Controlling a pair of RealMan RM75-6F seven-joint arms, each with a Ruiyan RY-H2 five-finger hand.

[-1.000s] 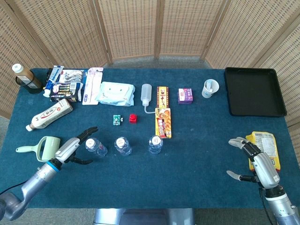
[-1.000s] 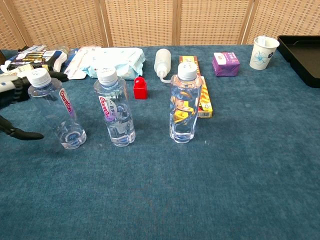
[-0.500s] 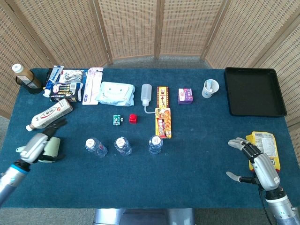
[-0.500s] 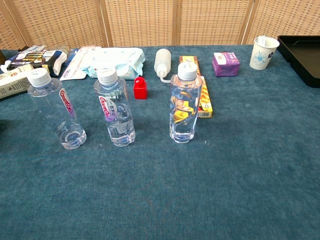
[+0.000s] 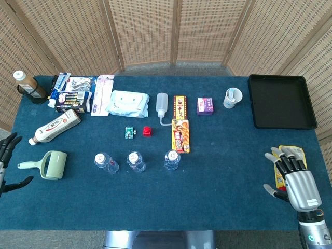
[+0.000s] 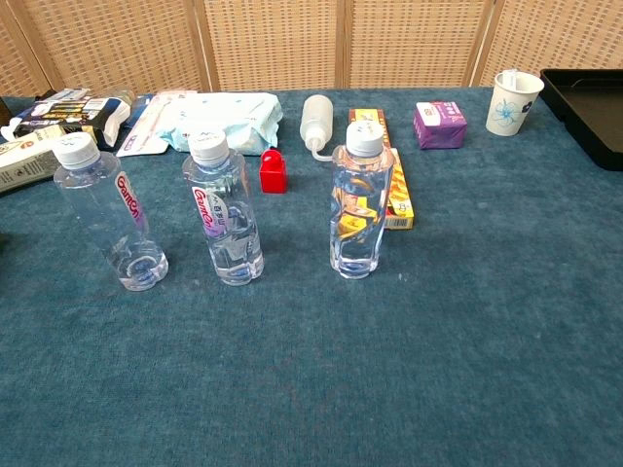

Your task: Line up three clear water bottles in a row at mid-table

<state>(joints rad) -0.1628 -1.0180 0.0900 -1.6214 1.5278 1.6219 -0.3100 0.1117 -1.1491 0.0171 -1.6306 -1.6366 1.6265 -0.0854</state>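
Observation:
Three clear water bottles with white caps stand upright in a row at mid-table: the left bottle (image 5: 105,162) (image 6: 110,218), the middle bottle (image 5: 136,161) (image 6: 224,212) and the right bottle (image 5: 172,160) (image 6: 359,203). My left hand (image 5: 7,162) is at the far left table edge, fingers spread, holding nothing. At the front right corner my right hand (image 5: 294,177) hangs with fingers spread, empty too. Neither hand appears in the chest view.
A green handled lint roller (image 5: 50,165) lies left of the bottles. Behind them are a red block (image 5: 147,131), a yellow snack box (image 5: 180,129), a squeeze bottle (image 5: 162,106), wipes (image 5: 126,103), a paper cup (image 5: 232,97) and a black tray (image 5: 281,101). A yellow packet (image 5: 290,155) lies by my right hand.
My left hand has pulled away from the left bottle, back to the far left table edge. My right hand has moved slightly to the right. The bottles have not moved.

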